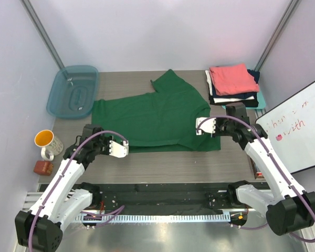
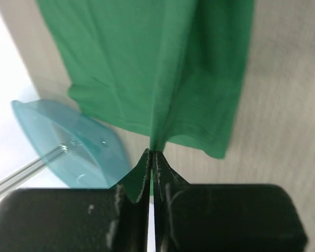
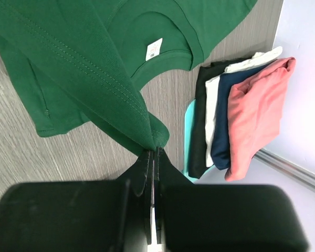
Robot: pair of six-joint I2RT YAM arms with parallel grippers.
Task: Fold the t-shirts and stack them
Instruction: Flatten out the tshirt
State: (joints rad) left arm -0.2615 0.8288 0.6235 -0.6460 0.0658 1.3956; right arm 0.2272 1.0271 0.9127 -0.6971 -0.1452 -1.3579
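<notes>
— The worktop [image 1: 163, 163] here is grey with a wood grain, and pale lilac walls stand around it on three sides. What lies on it?

— A plain dark green cloth t-shirt [image 1: 147, 115] is spread across the middle. It is mostly flat, with one short sleeve pointing to the far wall and the collar end on the right.

— Do the two arms hold it?

— Yes, both. The left tool [image 2: 151, 155] has its jaws pressed together on the near edge of the green t-shirt, and the cloth runs away from the tips in a tight ridge. The right tool [image 3: 154, 149] is clamped in the same way on a fold close to the collar. A small white label [image 3: 154, 49] shows inside the neck.

— Where are the other shirts?

— In the far right corner is a stack of folded t-shirts [image 1: 233, 86]: coral-pink on top, then navy, then white, then black, and teal at the bottom. It is near the collar end of the green t-shirt, but I cannot tell if they touch.

— Anything else?

— A translucent teal plastic tub [image 1: 73, 93] stands at the far left, just beside the shirt's hem. A white mug with a yellow inside [image 1: 46, 143] and a small reddish-brown block [image 1: 42, 167] are at the left edge. A white board with red writing [image 1: 299, 126] leans at the right.
</notes>
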